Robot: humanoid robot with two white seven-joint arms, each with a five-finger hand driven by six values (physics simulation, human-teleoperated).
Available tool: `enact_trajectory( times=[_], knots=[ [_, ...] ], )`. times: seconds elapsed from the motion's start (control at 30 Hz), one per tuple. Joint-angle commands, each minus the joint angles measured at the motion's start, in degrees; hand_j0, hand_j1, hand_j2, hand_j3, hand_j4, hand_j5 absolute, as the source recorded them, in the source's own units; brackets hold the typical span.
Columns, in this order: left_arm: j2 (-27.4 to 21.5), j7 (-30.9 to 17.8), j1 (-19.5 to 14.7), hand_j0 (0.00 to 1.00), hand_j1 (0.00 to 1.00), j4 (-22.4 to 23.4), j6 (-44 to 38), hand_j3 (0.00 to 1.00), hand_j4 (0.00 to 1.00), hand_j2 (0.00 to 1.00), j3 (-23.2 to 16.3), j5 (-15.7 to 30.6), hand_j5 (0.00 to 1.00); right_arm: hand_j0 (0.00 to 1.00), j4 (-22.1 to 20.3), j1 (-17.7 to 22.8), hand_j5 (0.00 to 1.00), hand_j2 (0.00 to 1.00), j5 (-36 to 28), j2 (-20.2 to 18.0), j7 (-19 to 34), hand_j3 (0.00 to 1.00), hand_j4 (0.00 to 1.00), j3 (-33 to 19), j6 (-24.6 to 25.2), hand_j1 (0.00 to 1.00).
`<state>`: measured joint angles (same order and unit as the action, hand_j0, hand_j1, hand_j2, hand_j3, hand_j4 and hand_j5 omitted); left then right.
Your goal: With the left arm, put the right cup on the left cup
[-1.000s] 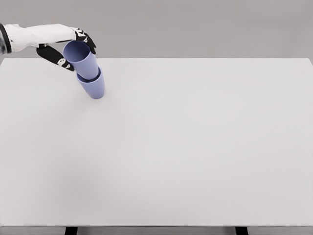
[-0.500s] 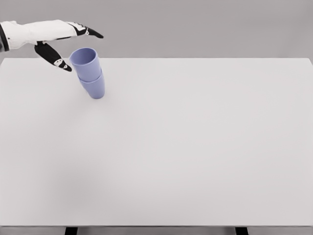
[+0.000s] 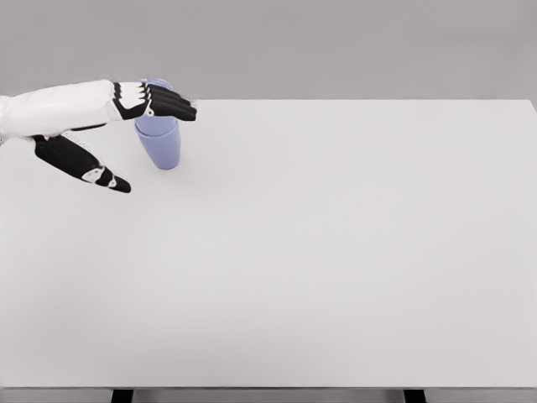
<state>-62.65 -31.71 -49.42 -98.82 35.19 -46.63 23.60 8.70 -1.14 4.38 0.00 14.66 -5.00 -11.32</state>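
Cups are the matter here: two pale blue tumblers, the upper cup [image 3: 153, 122] seated inside the lower cup [image 3: 162, 149], so the pair stands as one upright stack near the far left of the worktop [image 3: 336, 252].

From the fingers outward: the left hand [image 3: 117, 117] holds nothing. Its fingers [image 3: 168, 102] are stretched out straight and together, lying across the front of the stack's top and hiding most of the upper cup's rim, while the thumb [image 3: 84, 164] hangs spread well below and to the left, apart from both cups. Whether the fingers touch the rim or merely pass in front of it cannot be told from this view. The right hand is not in view.

Both cups look like thin, rigid plastic: light, smooth-walled and probably somewhat slippery, easily tipped by a stray nudge, though unlikely to break. A sound hold would be around the side wall just under the rim, thumb opposite fingers. Judged from the nesting, the placing seems done; the risk left is the hand brushing the stack as it moves.
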Motion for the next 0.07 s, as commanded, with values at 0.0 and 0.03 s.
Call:
enact_trajectory(
  times=[0.0, 0.03],
  knots=[
    [-0.28, -0.02, 0.37, 1.00, 1.00, -1.55, -0.19, 1.00, 1.00, 1.00, 0.49, 0.92, 1.00, 1.00, 0.00, 0.00, 1.00, 1.00, 0.01, 0.00, 0.02, 1.00, 1.00, -0.01, -0.02, 1.00],
    [-0.20, 0.07, 1.07, 1.00, 1.00, -1.64, -0.19, 1.00, 1.00, 1.00, 0.49, 0.92, 1.00, 1.00, 0.00, 0.00, 1.00, 1.00, 0.01, 0.00, 0.02, 1.00, 1.00, -0.01, -0.02, 1.00]
  ],
)
